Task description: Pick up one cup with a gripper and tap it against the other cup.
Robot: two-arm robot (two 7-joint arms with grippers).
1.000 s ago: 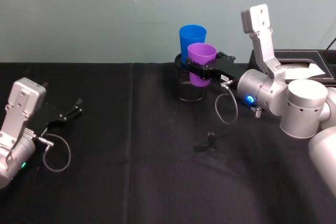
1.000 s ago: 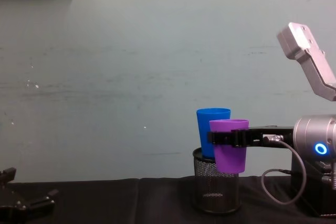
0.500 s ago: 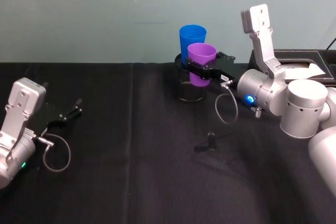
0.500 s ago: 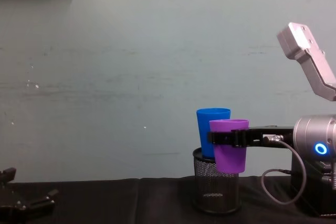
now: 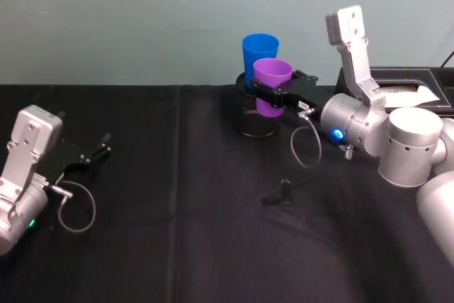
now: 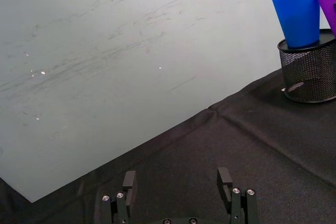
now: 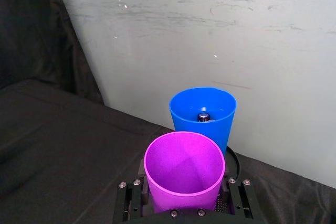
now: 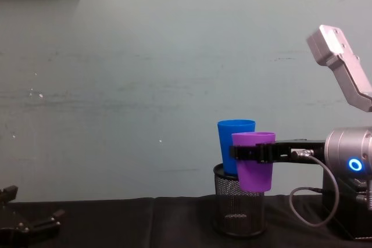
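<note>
My right gripper [image 5: 268, 94] [image 8: 251, 153] [image 7: 184, 203] is shut on the purple cup [image 5: 272, 86] [image 8: 254, 162] [image 7: 184, 171], holding it upright in the air just in front of the blue cup [image 5: 259, 52] [image 8: 233, 148] [image 7: 203, 115]. The blue cup stands on top of a black mesh pen holder [image 5: 254, 123] [image 8: 238, 208] [image 6: 310, 73]. The two cups sit very close; whether they touch I cannot tell. My left gripper [image 5: 93, 155] [image 6: 178, 184] rests open low at the table's left, far from both cups.
A black cloth covers the table [image 5: 177, 232]. A small dark clip [image 5: 280, 193] lies on it in front of the pen holder. A black box [image 5: 408, 86] sits at the back right behind my right arm. A pale wall stands close behind the cups.
</note>
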